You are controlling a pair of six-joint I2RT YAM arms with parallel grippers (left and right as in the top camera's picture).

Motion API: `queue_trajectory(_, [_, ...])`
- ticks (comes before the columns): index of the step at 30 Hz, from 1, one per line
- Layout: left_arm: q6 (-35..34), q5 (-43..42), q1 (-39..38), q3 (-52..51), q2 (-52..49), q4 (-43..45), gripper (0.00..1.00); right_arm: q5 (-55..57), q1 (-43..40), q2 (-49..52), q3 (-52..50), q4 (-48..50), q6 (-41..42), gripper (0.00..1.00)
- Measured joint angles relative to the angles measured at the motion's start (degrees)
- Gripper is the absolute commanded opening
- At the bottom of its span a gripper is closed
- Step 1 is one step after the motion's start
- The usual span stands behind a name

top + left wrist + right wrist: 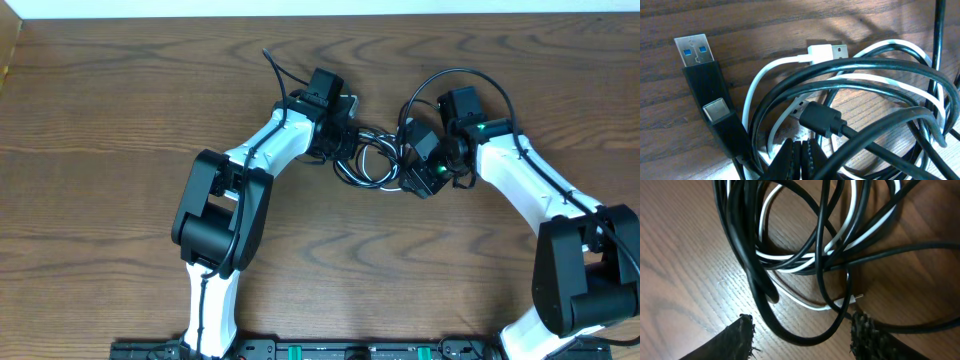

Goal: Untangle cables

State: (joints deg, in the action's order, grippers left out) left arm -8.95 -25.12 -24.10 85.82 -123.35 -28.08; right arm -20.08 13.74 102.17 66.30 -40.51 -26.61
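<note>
**Plainly, the knot is not yet undone**

We find the black cord (352,172) and the white cord (376,152) heaped in one small bundle at mid-table (120,120), lying between the two wrists. Close up, the white loops thread under and over several black loops, so we judge the task barely begun: nothing is pulled free, and all the separating is left to do.

The left gripper (801,156) has its fingers pressed together at the near edge of the heap; we cannot tell whether a strand is caught between them. The right gripper (802,335) has its fingers spread, with a black loop standing up off the wood between them, untouched.

Five plug ends show: three black plugs and two white plugs. From above, both wrists cover much of the bundle, and both close views cut the loops off at the edges, so we cannot trace which end belongs to which loop.
</note>
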Motion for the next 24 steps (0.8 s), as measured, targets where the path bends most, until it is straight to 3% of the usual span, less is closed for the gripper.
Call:
queue_trajectory(14, [0.00, 0.00, 0.00, 0.00, 0.00, 0.00, 0.08, 0.11, 0.37, 0.20, -1.20, 5.49, -1.88, 0.44])
queue_trajectory(17, [0.00, 0.00, 0.00, 0.00, 0.00, 0.00, 0.08, -1.01, 0.37, 0.22, -2.99, 7.91, -3.26, 0.31])
queue_trajectory(20, [0.00, 0.00, 0.00, 0.00, 0.00, 0.00, 0.08, -1.84, 0.37, 0.22, -4.96, 11.32, -4.39, 0.04])
queue_trajectory(24, [0.00, -0.02, 0.00, 0.00, 0.00, 0.00, 0.08, -2.29, 0.37, 0.24, -6.40, 13.07, -4.68, 0.01])
